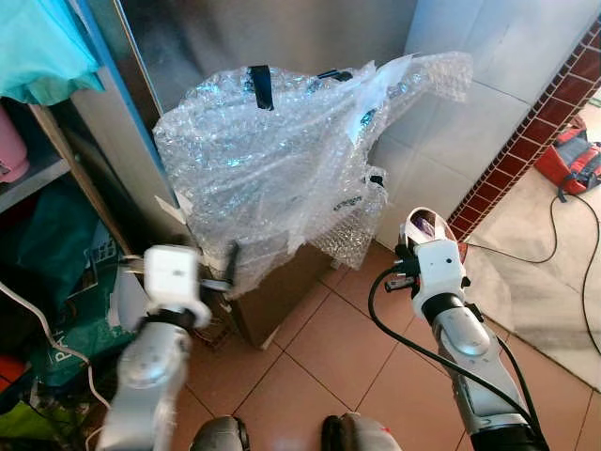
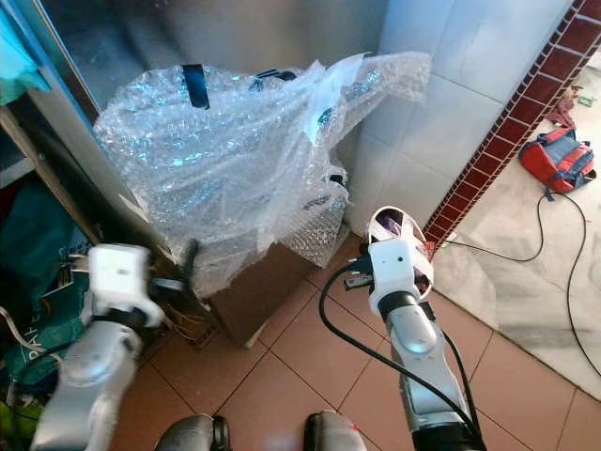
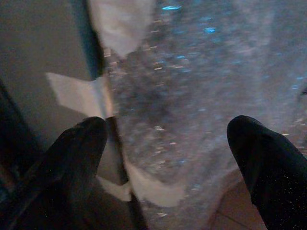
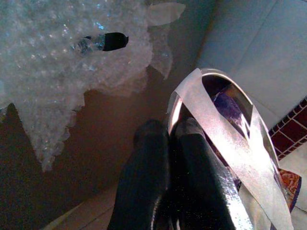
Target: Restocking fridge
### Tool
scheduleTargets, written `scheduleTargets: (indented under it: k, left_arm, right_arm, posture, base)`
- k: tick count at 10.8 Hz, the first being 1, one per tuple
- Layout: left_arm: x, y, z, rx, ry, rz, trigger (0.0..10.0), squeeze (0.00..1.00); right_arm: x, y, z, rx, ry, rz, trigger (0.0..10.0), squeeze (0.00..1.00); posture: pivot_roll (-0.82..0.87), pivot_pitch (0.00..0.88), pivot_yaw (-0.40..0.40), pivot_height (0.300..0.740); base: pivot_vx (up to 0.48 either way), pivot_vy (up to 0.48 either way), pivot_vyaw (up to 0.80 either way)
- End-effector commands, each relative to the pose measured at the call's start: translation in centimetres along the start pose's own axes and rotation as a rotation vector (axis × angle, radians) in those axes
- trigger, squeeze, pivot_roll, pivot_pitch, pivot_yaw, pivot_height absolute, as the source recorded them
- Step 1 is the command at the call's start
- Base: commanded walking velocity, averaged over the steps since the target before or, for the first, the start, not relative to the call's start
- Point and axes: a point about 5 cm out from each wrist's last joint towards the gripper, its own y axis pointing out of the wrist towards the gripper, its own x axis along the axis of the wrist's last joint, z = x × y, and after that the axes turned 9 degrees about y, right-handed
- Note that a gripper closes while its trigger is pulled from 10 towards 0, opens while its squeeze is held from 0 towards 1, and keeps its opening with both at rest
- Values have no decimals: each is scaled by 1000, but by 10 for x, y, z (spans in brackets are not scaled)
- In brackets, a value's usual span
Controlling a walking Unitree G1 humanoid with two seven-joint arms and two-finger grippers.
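Observation:
My right gripper [image 4: 170, 127] is shut on the rim of an open oval container with purple contents [image 4: 230, 108]. It holds the container up at the right, near the white tiled wall [image 1: 507, 56]. My left gripper [image 3: 168, 129] is open, with its black fingers [image 3: 76, 143] spread just short of a big sheet of bubble wrap [image 1: 282, 160]. The wrap is draped over a brown cardboard box [image 1: 282, 287] on the floor. Behind it stands a tall grey metal surface [image 1: 282, 38] with a blue edge.
An open shelf [image 1: 38, 178] at the left holds a teal cloth [image 1: 38, 47], a pink item [image 1: 11, 146] and green bags. A red bag [image 1: 573, 155] and a black cable [image 1: 573, 244] lie on the pale floor at the right, beyond a strip of dark red tiles [image 1: 535, 122].

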Motion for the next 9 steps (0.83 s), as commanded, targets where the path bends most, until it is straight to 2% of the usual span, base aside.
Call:
scheduleTargets:
  k: [1,3,7,9]
  left_arm:
    - [-3,2,2,5,-1,16,10000,0]
    - [-5,12,2,-24,-11,30,10000,0]
    - [-6,43,17,-7,5,20,10000,0]
    - [-10,50,8,-81,-15,45,10000,0]
  right_arm:
    - [2,-1,-2,-10,-1,-15,10000,0]
    - [1,-4,-2,-11,0,-13,10000,0]
    - [2,-7,-5,-24,-9,-13,10000,0]
    - [3,-7,-5,-27,-9,-15,10000,0]
  posture:
    - [11,117,-22,740]
    - [-2,122,-20,740]
    - [-26,131,-22,740]
    - [-27,130,-22,740]
  base:
    - [0,0,0]
    - [0,0,0]
    - [0,0,0]
    - [0,0,0]
